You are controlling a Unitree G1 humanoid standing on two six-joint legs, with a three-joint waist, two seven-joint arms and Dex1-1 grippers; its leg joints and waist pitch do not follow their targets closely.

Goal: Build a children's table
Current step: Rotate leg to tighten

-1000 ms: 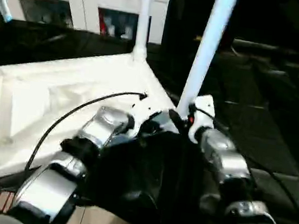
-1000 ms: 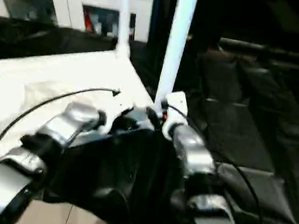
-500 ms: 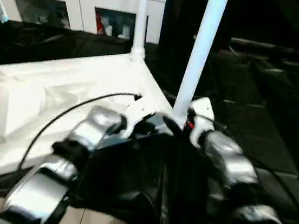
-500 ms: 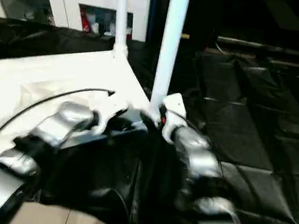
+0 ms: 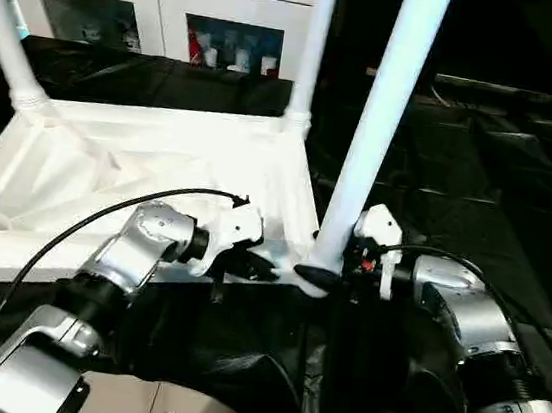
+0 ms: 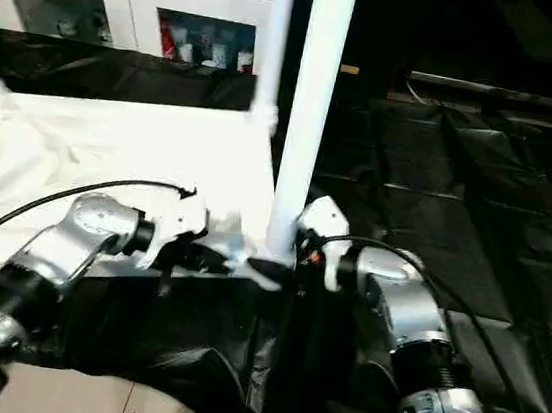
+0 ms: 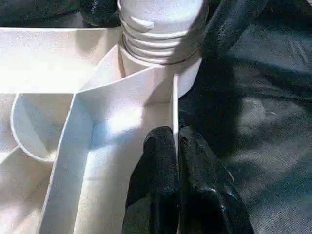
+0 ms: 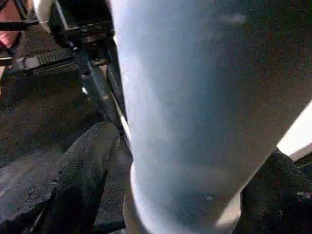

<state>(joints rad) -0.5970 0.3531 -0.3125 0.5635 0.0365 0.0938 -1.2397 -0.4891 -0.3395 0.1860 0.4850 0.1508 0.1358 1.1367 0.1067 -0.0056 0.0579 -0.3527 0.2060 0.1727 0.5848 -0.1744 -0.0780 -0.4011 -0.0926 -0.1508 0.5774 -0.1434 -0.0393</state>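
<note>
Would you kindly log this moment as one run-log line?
step: fitting leg | left gripper: shut on tabletop rim | right gripper: around near leg base | other legs: upright in corners

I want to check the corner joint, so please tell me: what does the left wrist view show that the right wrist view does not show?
The left wrist view shows the threaded base of the leg seated in the corner socket, the ribbed underside of the tabletop, and the left gripper shut on the thin edge wall. The right wrist view shows the smooth shaft of the leg between the right gripper's fingers. Both share the same near-corner leg and black sheet.
</note>
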